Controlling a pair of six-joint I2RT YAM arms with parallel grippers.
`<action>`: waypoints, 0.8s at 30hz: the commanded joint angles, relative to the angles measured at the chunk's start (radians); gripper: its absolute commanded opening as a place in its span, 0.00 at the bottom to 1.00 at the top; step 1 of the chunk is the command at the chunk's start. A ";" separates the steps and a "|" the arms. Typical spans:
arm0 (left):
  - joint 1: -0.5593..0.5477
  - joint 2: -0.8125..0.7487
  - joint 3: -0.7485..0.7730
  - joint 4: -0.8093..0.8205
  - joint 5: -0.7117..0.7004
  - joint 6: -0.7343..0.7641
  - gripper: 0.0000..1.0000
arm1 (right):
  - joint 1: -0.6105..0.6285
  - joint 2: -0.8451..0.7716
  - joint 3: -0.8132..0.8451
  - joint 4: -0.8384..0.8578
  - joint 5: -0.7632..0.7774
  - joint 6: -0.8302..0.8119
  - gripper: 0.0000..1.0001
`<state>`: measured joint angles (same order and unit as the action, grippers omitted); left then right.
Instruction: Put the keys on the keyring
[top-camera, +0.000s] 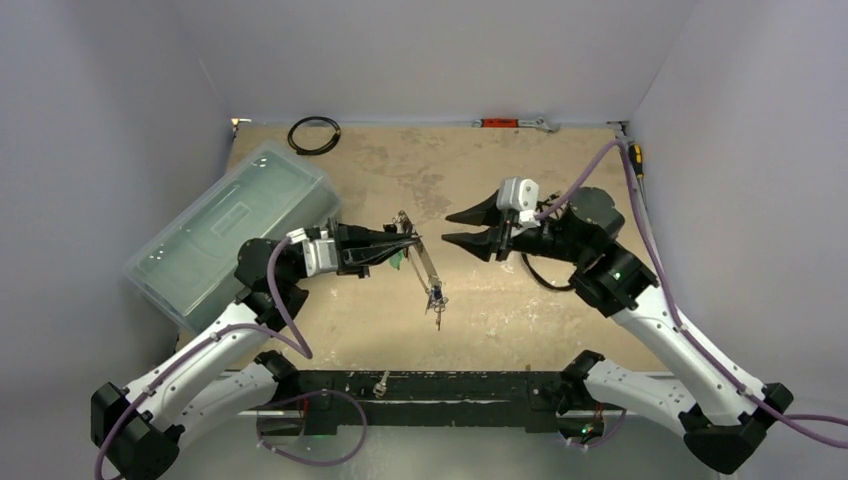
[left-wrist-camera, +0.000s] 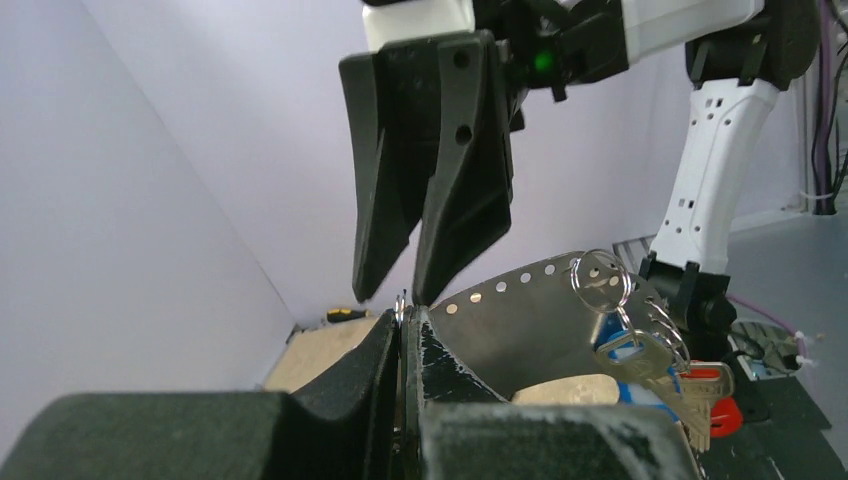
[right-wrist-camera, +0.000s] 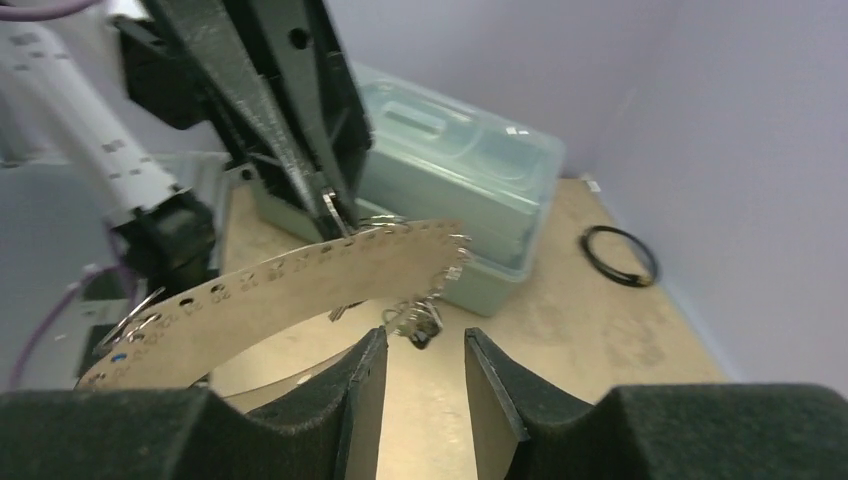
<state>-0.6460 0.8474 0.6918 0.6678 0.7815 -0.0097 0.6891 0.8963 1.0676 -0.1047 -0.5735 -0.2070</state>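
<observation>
The keyring (top-camera: 420, 258) is a thin silvery band pierced with holes, curving broadly in the right wrist view (right-wrist-camera: 280, 290) and behind my left fingers (left-wrist-camera: 540, 320). My left gripper (top-camera: 408, 240) is shut on its upper edge (left-wrist-camera: 404, 318), with a small wire ring pinched at the tips. Several keys (left-wrist-camera: 650, 355) hang from the band on split rings, with red (left-wrist-camera: 715, 400) and blue tags; from above they dangle at its lower end (top-camera: 437, 300). My right gripper (top-camera: 452, 228) stands open just right of the band, its fingers empty, near the band's upper end without touching it.
A translucent green box (top-camera: 235, 235) lies at the left beside the left arm. A black coiled cable ring (top-camera: 313, 134) sits at the back left. A red-handled tool (top-camera: 510, 123) lies along the back edge, and a loose black cable (top-camera: 545, 280) under the right arm.
</observation>
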 joint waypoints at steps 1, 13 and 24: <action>0.008 -0.004 -0.031 0.257 -0.006 -0.143 0.00 | -0.003 0.044 0.072 0.048 -0.222 0.054 0.37; 0.009 0.047 -0.083 0.461 -0.066 -0.280 0.00 | -0.002 0.107 0.022 0.384 -0.332 0.273 0.36; 0.009 0.093 -0.123 0.588 -0.144 -0.341 0.00 | -0.003 0.156 -0.057 0.581 -0.306 0.370 0.33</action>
<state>-0.6418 0.9352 0.5663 1.0996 0.6922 -0.2996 0.6876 1.0504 1.0248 0.3706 -0.8814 0.1215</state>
